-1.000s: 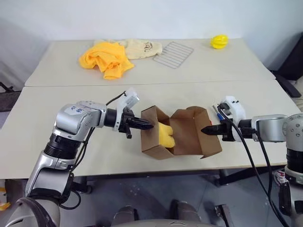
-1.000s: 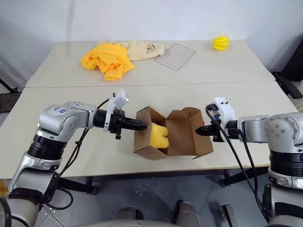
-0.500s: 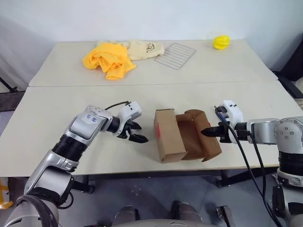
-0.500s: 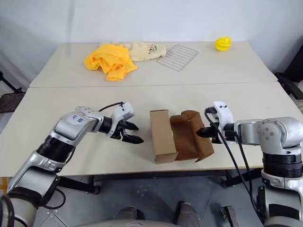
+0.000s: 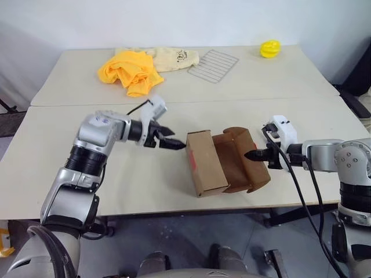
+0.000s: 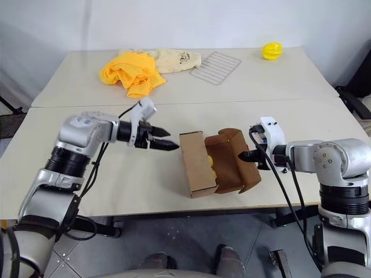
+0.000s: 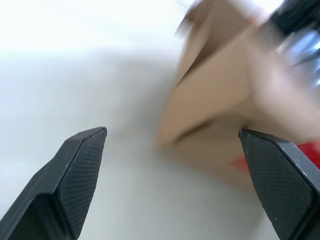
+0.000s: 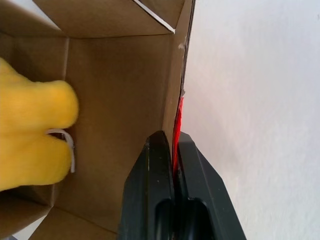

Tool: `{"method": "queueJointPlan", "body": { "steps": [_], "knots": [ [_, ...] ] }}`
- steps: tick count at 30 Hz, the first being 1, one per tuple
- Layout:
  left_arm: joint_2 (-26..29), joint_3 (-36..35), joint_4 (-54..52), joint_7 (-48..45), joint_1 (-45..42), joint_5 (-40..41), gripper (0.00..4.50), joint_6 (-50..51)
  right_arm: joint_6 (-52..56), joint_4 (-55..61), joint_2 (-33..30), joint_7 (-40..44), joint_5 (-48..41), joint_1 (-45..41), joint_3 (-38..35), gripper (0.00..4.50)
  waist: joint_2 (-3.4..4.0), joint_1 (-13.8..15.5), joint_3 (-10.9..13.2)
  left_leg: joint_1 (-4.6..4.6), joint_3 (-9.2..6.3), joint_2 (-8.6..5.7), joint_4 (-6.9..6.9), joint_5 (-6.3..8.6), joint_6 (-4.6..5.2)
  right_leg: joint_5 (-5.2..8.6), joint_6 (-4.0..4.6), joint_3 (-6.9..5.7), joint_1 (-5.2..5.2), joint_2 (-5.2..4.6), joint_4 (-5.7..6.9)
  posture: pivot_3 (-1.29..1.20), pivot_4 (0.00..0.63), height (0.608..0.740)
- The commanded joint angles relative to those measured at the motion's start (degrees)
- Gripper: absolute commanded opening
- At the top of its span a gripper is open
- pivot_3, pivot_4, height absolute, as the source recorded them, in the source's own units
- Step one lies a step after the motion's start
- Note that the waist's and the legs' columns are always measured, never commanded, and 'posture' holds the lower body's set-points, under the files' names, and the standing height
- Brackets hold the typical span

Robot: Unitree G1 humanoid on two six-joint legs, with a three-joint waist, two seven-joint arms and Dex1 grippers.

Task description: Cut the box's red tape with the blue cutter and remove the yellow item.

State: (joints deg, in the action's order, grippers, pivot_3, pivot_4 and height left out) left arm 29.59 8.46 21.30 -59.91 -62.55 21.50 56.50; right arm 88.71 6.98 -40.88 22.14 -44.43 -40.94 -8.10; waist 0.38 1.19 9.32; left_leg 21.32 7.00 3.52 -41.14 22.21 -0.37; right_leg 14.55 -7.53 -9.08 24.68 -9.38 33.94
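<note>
Two grippers: one on each side of the box (image 5: 223,163), which sits near the front edge of the near table (image 5: 69,174).
Left gripper (image 5: 171,143): jaws spread wide and holding nothing, tips just short of the carton's upper left corner — in the left wrist view the two black fingers (image 7: 82,170) stand far apart with the cardboard between and beyond them.
Right gripper (image 5: 253,156): pinched shut on the edge of the box's right-hand flap; in the right wrist view the fingers (image 8: 160,165) clamp the cardboard wall where a strip of the red tape (image 8: 176,135) runs along its edge.
Box: lid open, brown flaps raised in the middle and on the right, the left panel turned up toward the camera with a small red mark on its face.
Yellow item (image 8: 30,135): inside the box, lying against the inner wall — a sliver of it also shows between the panels in the right eye view (image 6: 209,172).
Blue cutter (image 6: 255,134): I take the bit of blue just behind the right gripper's white housing to be it, but it is too hidden to say how it lies.
Far table: yellow cloth (image 5: 128,70), cream cloth (image 5: 175,58) beside it, wire rack (image 5: 213,62), and a lemon-yellow ball (image 5: 269,48) near the right corner.
</note>
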Motion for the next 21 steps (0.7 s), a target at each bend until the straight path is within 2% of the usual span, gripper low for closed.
{"method": "queueJointPlan", "body": {
  "steps": [1,4,7,13,19,20,21],
  "knots": [
    [-1.8,-3.3,-0.8,-1.5,-5.3,3.4,4.48,0.1,0.4,3.2,-0.8,1.4,-0.1,-1.7,-0.2,0.0,0.0,0.0,0.0,0.0,0.0,0.0,0.02,0.0,0.0,-0.01,-0.01,0.0,0.0,0.0,-0.04,0.0,0.15,0.74],
    [-2.8,-2.2,-2.6,-2.2,-5.5,3.7,4.48,-0.2,0.3,3.3,-0.6,1.6,0.5,-1.8,-0.2,0.0,0.01,-0.3,0.0,-0.11,0.06,-0.01,0.12,0.0,0.0,-0.01,-0.01,0.0,-0.02,0.0,-0.05,0.0,0.15,0.74],
    [-4.4,-3.6,-4.0,-2.0,-6.1,5.8,3.88,1.5,0.2,3.5,-0.6,2.0,0.9,-1.8,-0.2,0.0,0.01,-0.7,0.0,-0.1,0.07,-0.01,0.13,0.0,0.0,-0.01,-0.01,0.0,0.0,0.0,-0.03,0.0,0.15,0.74],
    [-5.1,-0.3,-6.7,-3.7,-6.7,5.9,2.12,1.9,0.1,3.8,-0.8,2.5,1.6,-1.4,-0.1,0.0,0.0,-1.3,0.0,-0.08,0.06,-0.01,0.13,0.0,0.0,-0.01,-0.01,0.0,0.0,0.0,-0.05,0.0,0.15,0.74],
    [-3.4,6.6,-9.9,-7.5,-5.5,4.2,0.23,1.2,0.2,4.3,-0.9,3.0,2.1,-1.2,-0.2,0.0,0.01,-1.3,0.0,-0.08,0.07,0.0,0.12,0.0,0.0,-0.01,-0.01,0.01,0.0,0.0,-0.05,0.0,0.15,0.74],
    [-2.9,8.2,-10.2,-8.3,-5.0,3.6,0.02,0.9,0.3,4.4,-1.0,3.0,2.1,-1.1,-0.2,0.0,0.01,-1.3,0.0,-0.09,0.07,-0.01,0.12,0.0,0.0,-0.01,-0.01,0.02,0.0,0.0,-0.04,0.0,0.15,0.74],
    [-2.1,10.7,-10.6,-9.6,-4.3,2.7,0.02,0.4,0.4,4.5,-1.0,3.0,2.1,-1.0,-0.3,0.0,0.01,-1.3,0.0,-0.1,0.07,-0.01,0.13,0.0,0.0,-0.01,-0.01,0.02,0.0,0.0,-0.04,0.0,0.15,0.74]
  ]
}}
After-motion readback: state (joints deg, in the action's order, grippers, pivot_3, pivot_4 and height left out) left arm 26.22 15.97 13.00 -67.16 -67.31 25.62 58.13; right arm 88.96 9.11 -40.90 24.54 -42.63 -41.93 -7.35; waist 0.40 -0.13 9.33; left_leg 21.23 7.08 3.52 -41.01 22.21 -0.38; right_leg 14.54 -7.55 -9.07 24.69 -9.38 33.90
